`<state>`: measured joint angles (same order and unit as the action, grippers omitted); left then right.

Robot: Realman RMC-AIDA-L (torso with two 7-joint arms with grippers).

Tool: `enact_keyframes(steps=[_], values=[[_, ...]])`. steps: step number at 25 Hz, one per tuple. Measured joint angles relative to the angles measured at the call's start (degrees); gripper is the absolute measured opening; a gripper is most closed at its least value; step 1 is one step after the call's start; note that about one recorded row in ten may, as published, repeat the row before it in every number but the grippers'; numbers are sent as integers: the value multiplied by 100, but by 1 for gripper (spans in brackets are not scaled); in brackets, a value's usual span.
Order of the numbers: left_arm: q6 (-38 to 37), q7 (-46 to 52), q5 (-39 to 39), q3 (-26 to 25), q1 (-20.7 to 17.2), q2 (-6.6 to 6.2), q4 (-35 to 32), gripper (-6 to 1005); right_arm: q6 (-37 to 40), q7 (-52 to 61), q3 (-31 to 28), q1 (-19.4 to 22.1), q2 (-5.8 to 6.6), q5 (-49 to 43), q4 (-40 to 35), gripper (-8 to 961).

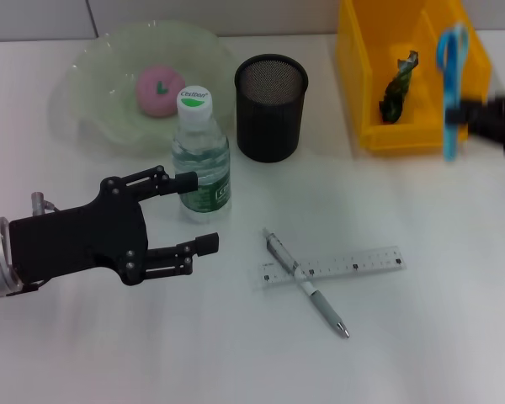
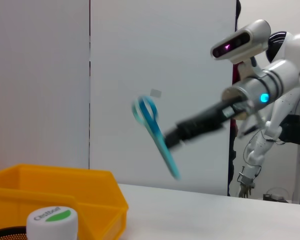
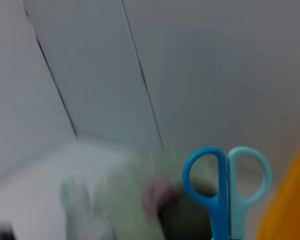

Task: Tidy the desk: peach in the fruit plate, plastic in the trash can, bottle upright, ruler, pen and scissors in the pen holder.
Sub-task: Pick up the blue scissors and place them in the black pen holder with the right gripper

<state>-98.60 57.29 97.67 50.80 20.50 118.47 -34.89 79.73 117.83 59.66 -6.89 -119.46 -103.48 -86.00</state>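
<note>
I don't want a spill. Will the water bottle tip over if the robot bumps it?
Probably, yes. The water bottle is tall and narrow, standing upright right beside the open left gripper. It looks clear and nearly full, so likely heavy enough to resist a light nudge.

Your left gripper (image 1: 192, 212) reaches in from the left edge of the head view, well above the desk, its wrist level and its two fingers (image 1: 178, 180) spread wide with nothing between them. Your right gripper (image 1: 480, 114) enters from the right edge, raised above the desk, closed on the scissors (image 1: 451, 91), which hang blade-down.
</note>
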Motion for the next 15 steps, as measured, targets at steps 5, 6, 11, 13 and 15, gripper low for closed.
enact_keyframes(steps=[5, 6, 11, 13, 15], values=[[-3, 0, -13, 0, -2, 1, 2, 799, -127, -1866, -602, -844, 24, 1662, 2278, 199], [-3, 0, -13, 0, -2, 1, 6, 799, -143, -2457, -838, -1336, 32, 1817, 3173, 199], [-2, -10, -40, -1, 11, 0, 78, 799, -429, -3692, -1360, -2605, 69, 1830, 5249, 202], [-1, -11, -48, 0, 12, 0, 81, 799, -532, -3801, -1364, -2757, 74, 1835, 5469, 203], [-1, -11, -52, 0, 13, 0, 81, 799, -826, -3929, -1318, -3043, 58, 1837, 5752, 205]])
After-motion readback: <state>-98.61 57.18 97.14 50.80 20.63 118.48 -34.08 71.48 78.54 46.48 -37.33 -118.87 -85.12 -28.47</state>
